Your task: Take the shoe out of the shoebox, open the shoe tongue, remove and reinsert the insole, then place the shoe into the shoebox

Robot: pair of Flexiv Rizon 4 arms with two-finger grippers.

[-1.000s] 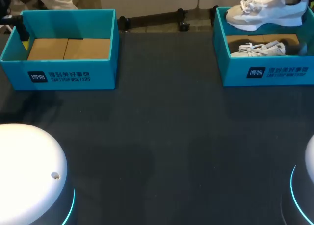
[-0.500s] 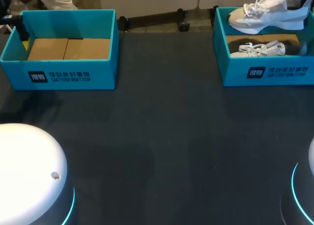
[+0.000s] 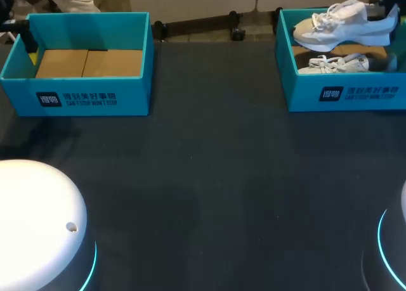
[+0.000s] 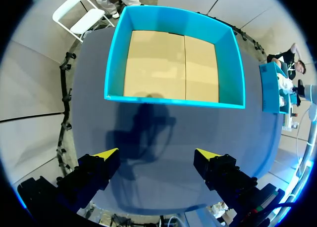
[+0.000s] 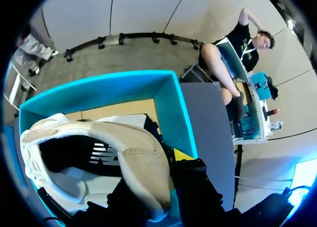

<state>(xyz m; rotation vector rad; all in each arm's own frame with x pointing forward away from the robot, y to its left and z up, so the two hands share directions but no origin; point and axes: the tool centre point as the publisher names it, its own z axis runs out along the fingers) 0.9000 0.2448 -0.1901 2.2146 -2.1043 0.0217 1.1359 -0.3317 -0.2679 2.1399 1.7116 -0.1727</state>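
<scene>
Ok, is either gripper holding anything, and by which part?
Right gripper is shut on the beige shoe at its heel end, over the right shoebox. Left gripper is open, holding nothing.

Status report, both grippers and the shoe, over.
Left gripper open, before the empty shoebox. Right gripper shut on the shoe, held above the right shoebox. Second shoe inside, beneath it.

Robot lab: dark worktable (image 3: 209,177), teal shoeboxes (image 3: 76,97) (image 3: 346,93), white arm base (image 3: 35,221).
</scene>
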